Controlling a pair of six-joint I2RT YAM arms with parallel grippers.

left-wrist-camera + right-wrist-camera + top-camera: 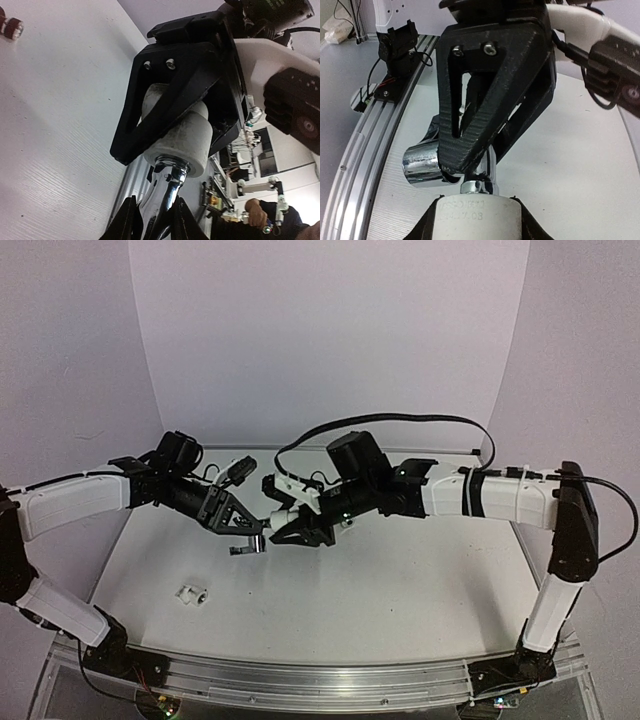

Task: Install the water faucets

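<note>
Shiny chrome faucet (166, 192), curved and mirror-bright, stem meeting white fitting (187, 139).

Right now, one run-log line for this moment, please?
left gripper: shut on shiny chrome faucet | right gripper: shut on white plastic pipe fitting | faucet end at fitting mouth | dark reddish-brown faucet: on table

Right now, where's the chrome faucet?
Top view, just left of the table centre: the chrome faucet is clamped in the left tool, its stem meeting the white fitting that the right tool holds.

White arm links (70, 502), black triangular fingers (520, 75), cables (400, 422)
</note>
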